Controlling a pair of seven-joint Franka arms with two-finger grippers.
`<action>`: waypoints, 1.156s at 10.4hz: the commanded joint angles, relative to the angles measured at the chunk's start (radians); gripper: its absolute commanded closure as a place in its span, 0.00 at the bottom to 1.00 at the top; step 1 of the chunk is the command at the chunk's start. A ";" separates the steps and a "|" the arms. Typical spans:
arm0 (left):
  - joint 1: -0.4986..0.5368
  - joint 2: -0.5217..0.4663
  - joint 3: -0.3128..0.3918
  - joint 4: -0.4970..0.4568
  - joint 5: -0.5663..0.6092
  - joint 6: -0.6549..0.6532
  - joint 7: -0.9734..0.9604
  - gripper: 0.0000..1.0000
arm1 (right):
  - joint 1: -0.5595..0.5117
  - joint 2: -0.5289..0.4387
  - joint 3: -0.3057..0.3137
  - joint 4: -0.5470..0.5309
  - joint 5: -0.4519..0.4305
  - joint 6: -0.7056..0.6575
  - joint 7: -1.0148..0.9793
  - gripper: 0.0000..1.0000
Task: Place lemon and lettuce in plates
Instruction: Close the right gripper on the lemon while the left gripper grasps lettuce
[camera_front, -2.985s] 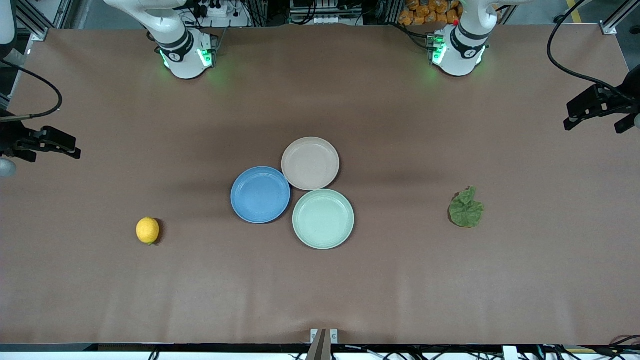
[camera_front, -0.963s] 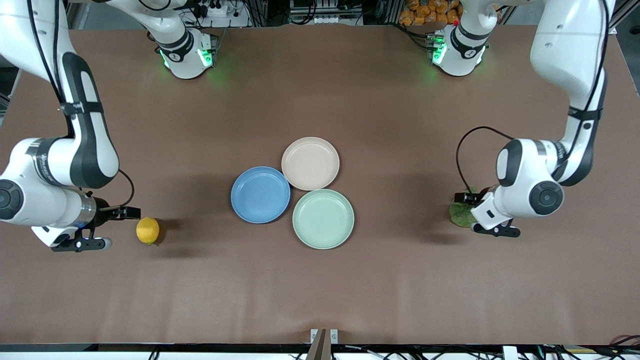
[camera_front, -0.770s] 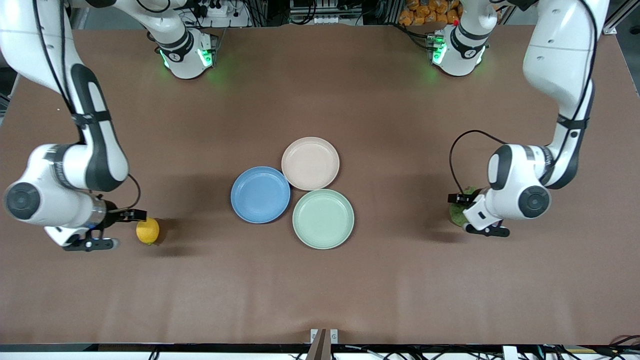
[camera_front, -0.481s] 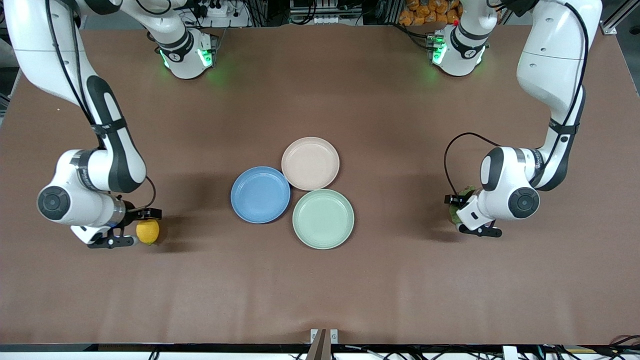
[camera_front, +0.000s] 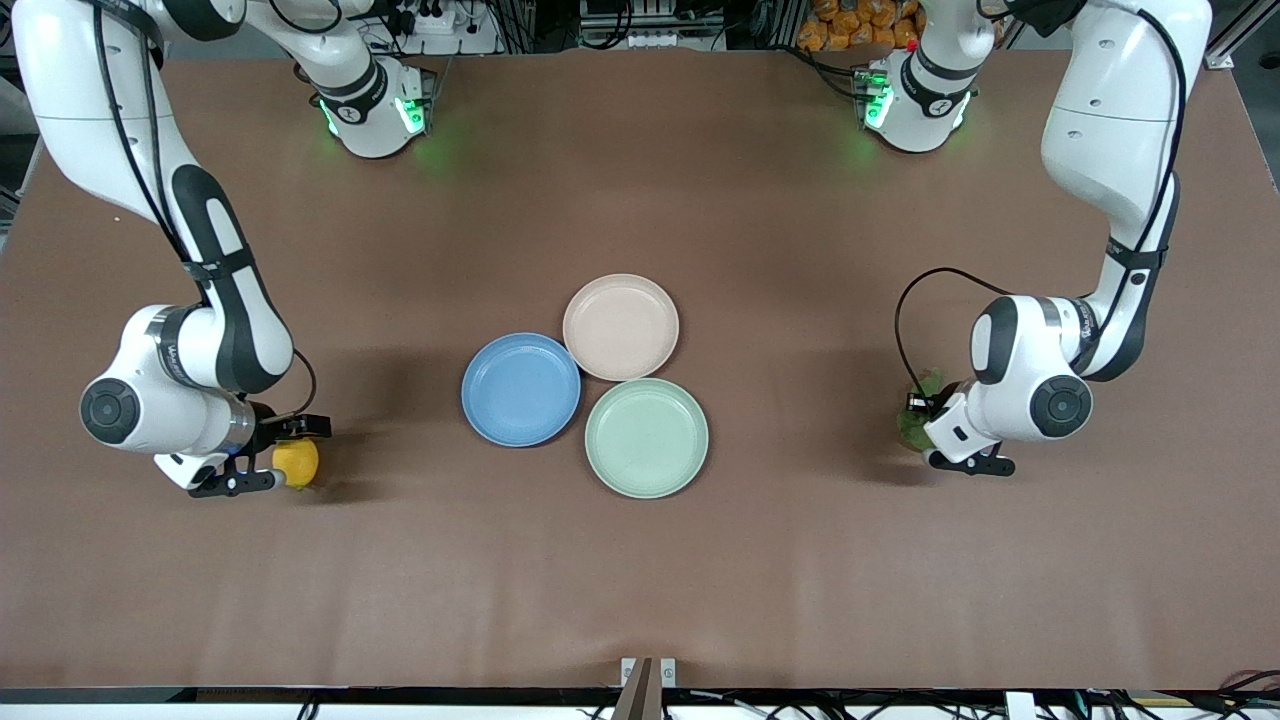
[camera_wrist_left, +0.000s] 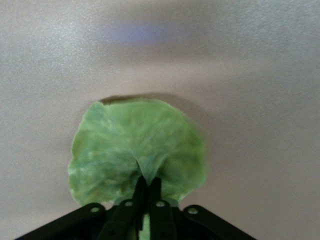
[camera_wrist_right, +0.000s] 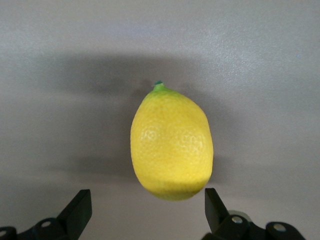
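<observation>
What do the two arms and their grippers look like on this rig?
Both arms are glossy white with black joint bands and round black joint caps, green lights on their bases, and a thin black cable looping at each wrist. The left gripper and right gripper have slim black fingers.

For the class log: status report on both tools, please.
Left tool shut on lettuce. Right tool open beside lemon. Plates unobstructed.

big brown matte tabletop (camera_front: 640, 580) under soft even light, cluttered cable and metal-frame racks (camera_front: 620, 22) along the top edge
</observation>
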 joint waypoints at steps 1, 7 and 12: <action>0.005 0.006 -0.002 -0.007 -0.006 0.023 0.021 1.00 | -0.013 0.022 0.006 0.001 0.024 0.032 -0.021 0.00; 0.018 -0.103 -0.002 0.014 -0.059 -0.085 -0.011 1.00 | -0.015 0.031 0.006 0.041 0.014 0.061 -0.026 0.00; 0.003 -0.114 -0.005 0.059 -0.063 -0.178 -0.069 1.00 | -0.025 0.059 0.006 0.042 0.018 0.113 -0.038 0.00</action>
